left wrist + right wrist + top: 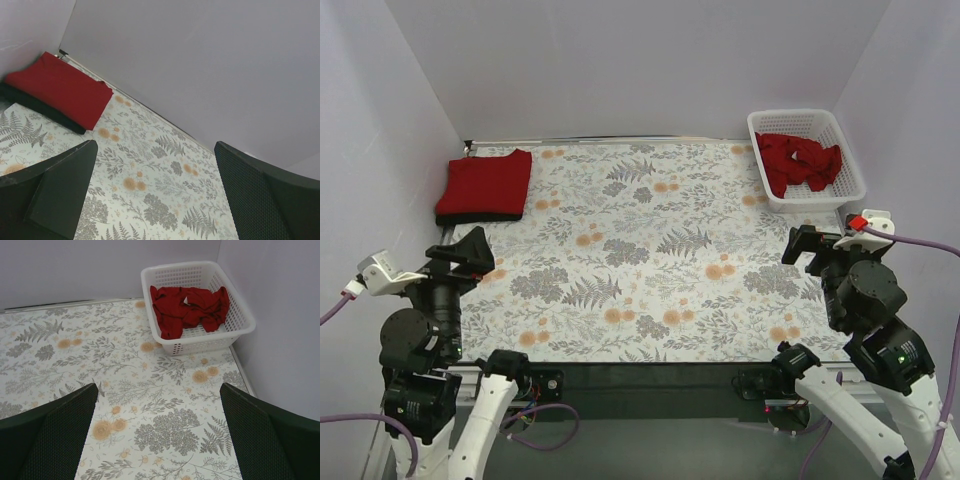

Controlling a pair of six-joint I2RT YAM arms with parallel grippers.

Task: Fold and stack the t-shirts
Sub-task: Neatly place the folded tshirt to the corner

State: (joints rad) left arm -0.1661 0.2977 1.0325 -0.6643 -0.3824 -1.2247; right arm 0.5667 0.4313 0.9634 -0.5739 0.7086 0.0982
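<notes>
A folded red t-shirt (487, 183) lies on a folded black one (478, 217) as a stack at the table's far left; the stack also shows in the left wrist view (62, 88). A crumpled red t-shirt (800, 162) lies in the white lattice basket (812, 201) at the far right, also in the right wrist view (189, 307). My left gripper (463, 255) is open and empty, near the left edge, below the stack. My right gripper (813, 247) is open and empty, just below the basket.
The table wears a floral cloth (640, 250). White walls close in at the back and both sides. The basket (176, 345) stands in the far right corner against the wall.
</notes>
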